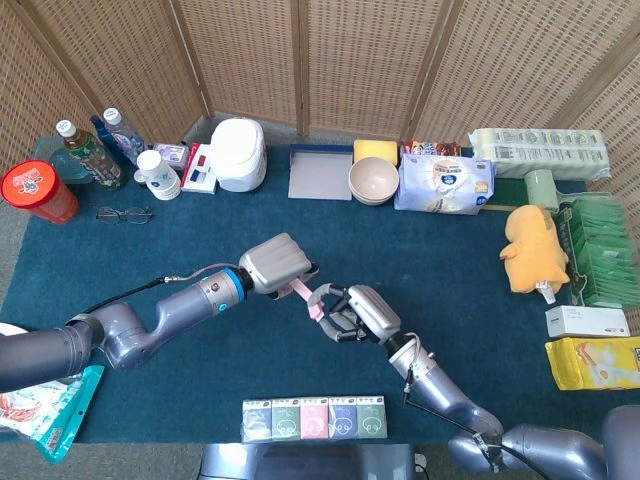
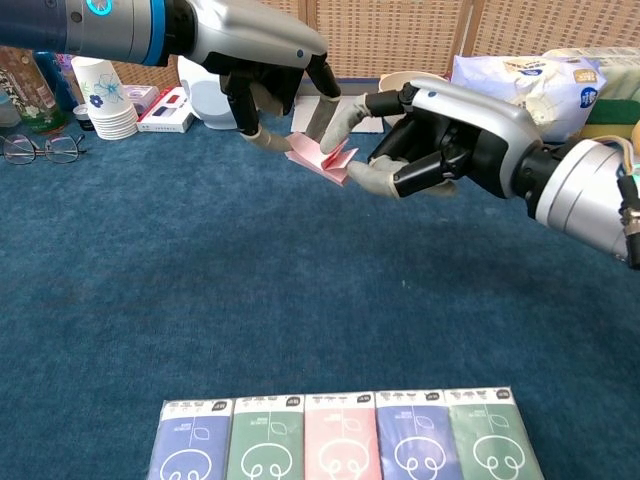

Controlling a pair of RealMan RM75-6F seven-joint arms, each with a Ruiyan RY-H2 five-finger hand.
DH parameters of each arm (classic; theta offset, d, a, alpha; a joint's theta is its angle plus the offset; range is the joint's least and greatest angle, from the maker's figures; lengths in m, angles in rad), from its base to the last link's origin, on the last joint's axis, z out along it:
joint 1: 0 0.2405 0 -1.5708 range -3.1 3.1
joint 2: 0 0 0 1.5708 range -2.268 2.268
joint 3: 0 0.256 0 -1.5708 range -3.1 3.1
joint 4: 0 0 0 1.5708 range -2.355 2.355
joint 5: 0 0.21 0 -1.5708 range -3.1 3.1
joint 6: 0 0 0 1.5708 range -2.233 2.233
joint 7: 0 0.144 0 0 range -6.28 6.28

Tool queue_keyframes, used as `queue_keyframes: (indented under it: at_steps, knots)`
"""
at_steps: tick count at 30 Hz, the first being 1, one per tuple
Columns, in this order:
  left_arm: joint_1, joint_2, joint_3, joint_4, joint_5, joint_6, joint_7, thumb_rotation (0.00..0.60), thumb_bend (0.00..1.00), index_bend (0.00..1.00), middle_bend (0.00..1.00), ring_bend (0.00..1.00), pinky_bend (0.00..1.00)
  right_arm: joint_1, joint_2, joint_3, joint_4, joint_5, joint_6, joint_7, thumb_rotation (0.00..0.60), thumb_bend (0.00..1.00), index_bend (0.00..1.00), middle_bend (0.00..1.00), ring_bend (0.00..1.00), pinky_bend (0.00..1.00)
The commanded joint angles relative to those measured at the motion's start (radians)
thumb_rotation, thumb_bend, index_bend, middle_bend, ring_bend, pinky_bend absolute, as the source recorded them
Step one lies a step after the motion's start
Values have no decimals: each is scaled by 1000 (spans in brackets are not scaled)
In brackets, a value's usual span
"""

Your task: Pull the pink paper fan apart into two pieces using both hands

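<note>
The pink paper fan (image 1: 312,301) (image 2: 320,158) hangs above the blue cloth at the middle of the table, between my two hands. My left hand (image 1: 276,264) (image 2: 262,52) holds its left end from above with curled fingers. My right hand (image 1: 361,313) (image 2: 455,128) has come in from the right. It pinches the fan's right end, one finger lying over the top and the thumb below. The fan looks squeezed narrow, and part of it is hidden by the fingers of both hands.
A row of tissue packs (image 1: 315,418) (image 2: 340,445) lies at the front edge. Glasses (image 1: 125,213) (image 2: 40,148) and stacked paper cups (image 2: 100,95) sit at the left. A bowl (image 1: 373,180), a white cooker (image 1: 238,153) and a yellow plush (image 1: 535,250) stand further back.
</note>
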Motion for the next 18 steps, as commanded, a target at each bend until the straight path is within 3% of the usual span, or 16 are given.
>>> queue_keyframes:
  at_steps: [1,18]
  knots:
    - [-1,-2,0,3,1,-1,-1,600,406,671,1000,1000,1000,0,-2,0,1,2,-1,-3,600,475,437,1000,992,964]
    - [-8,-15,-1,8,-3,-8,-11,600,406,671,1000,1000,1000,3,-13,5,4,18,-4,-23,600,475,512,1000,991,964]
